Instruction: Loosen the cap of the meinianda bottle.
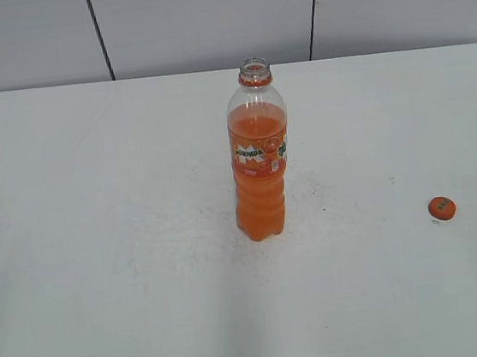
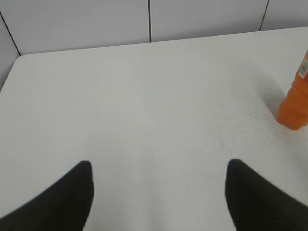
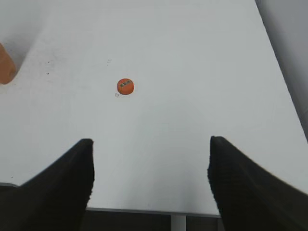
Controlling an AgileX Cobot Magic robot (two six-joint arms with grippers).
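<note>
The meinianda bottle (image 1: 259, 163) stands upright in the middle of the white table, with its neck open and no cap on it. Its lower body shows at the right edge of the left wrist view (image 2: 294, 103) and as a sliver at the left edge of the right wrist view (image 3: 6, 67). The orange cap (image 1: 441, 208) lies flat on the table to the bottle's right, apart from it; it also shows in the right wrist view (image 3: 125, 86). My left gripper (image 2: 159, 166) is open and empty. My right gripper (image 3: 150, 142) is open and empty, short of the cap. Neither gripper shows in the exterior view.
The white table (image 1: 100, 246) runs back to a grey panelled wall (image 1: 203, 19). The table's front edge and right edge show in the right wrist view (image 3: 144, 211).
</note>
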